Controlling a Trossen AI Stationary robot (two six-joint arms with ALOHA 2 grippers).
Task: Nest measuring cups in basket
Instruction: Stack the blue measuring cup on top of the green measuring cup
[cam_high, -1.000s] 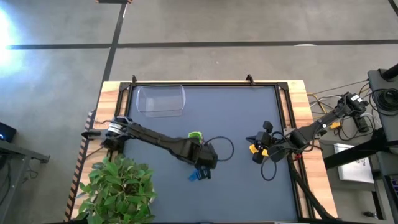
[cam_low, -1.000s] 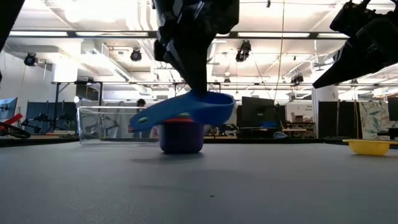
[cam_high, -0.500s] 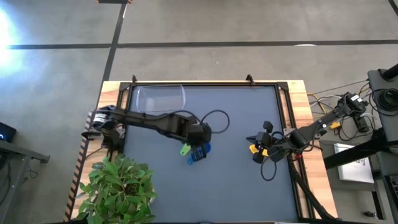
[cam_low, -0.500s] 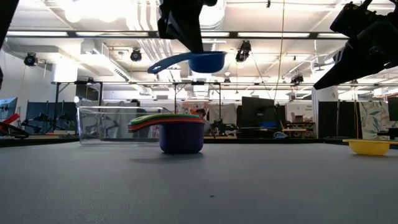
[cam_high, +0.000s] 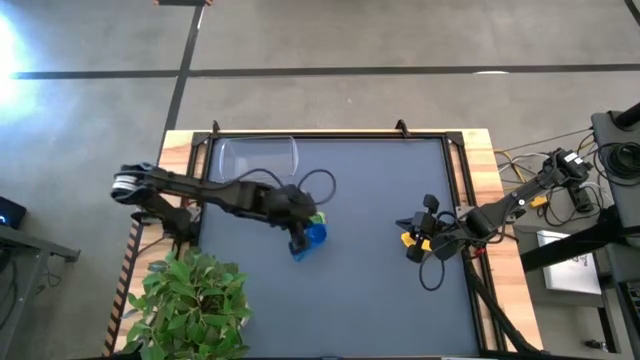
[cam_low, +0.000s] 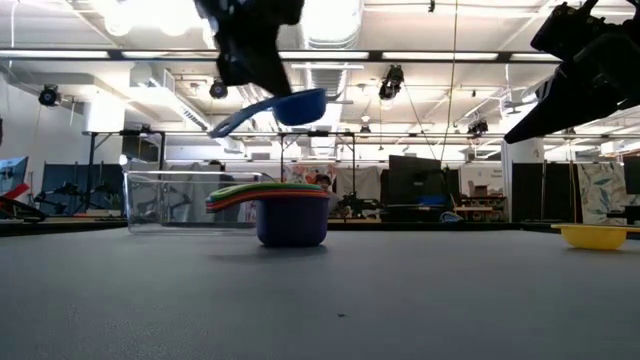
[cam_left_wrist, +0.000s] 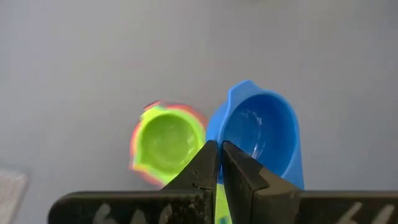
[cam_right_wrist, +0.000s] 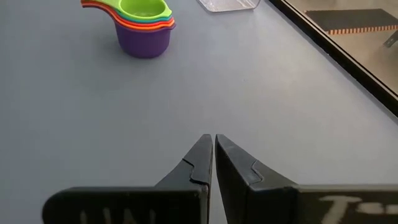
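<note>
Now that the left gripper (cam_left_wrist: 217, 163), clamped on the blue cup's (cam_left_wrist: 261, 134) rim, has lifted it off the table, it swings toward the nested stack. Right gripper (cam_right_wrist: 209, 155) (pinched shut, empty) waits near the yellow cup (cam_low: 594, 236).

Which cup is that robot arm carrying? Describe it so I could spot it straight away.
Find the clear basket at the table's far left corner. In front of it stands a nested stack of cups, purple outermost and green on top. The carried one is the blue cup, pinched by its rim in the left claw: the only cup in the air, above that stack.
</note>
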